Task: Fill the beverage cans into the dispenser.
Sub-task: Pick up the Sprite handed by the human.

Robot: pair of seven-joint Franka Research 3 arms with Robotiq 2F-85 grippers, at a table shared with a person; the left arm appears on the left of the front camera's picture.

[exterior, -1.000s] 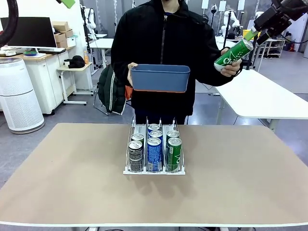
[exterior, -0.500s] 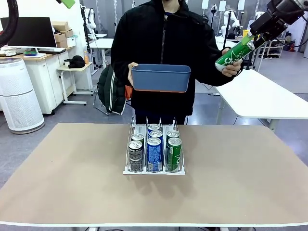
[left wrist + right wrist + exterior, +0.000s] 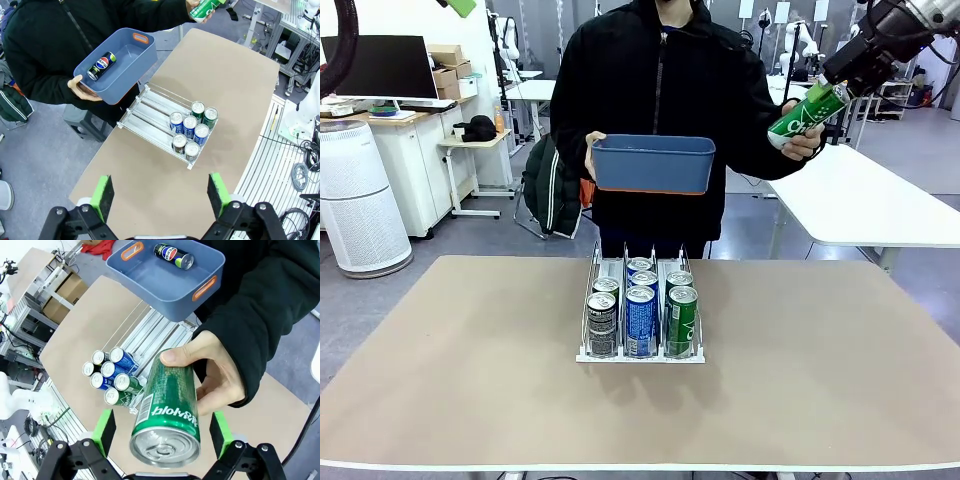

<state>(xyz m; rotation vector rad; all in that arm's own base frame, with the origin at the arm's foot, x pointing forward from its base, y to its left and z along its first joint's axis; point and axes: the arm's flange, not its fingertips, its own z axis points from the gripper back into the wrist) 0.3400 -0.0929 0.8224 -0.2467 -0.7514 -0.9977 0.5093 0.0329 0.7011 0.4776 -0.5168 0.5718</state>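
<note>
The right end effector [image 3: 161, 432] is spread wide, straddling the top end of a green can [image 3: 167, 400] without gripping it; a person's hand [image 3: 210, 370] holds that can. The left end effector [image 3: 161, 192] gapes empty, high above the worktop [image 3: 220, 75]. Seven cans [image 3: 641, 315] stand in the dispenser [image 3: 640, 357], three in the middle lane and two in each outer lane, at its near end.

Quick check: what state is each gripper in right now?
Left gripper: open, holding nothing.
Right gripper: open, straddling the green can that the person's hand holds; not gripping it.
</note>
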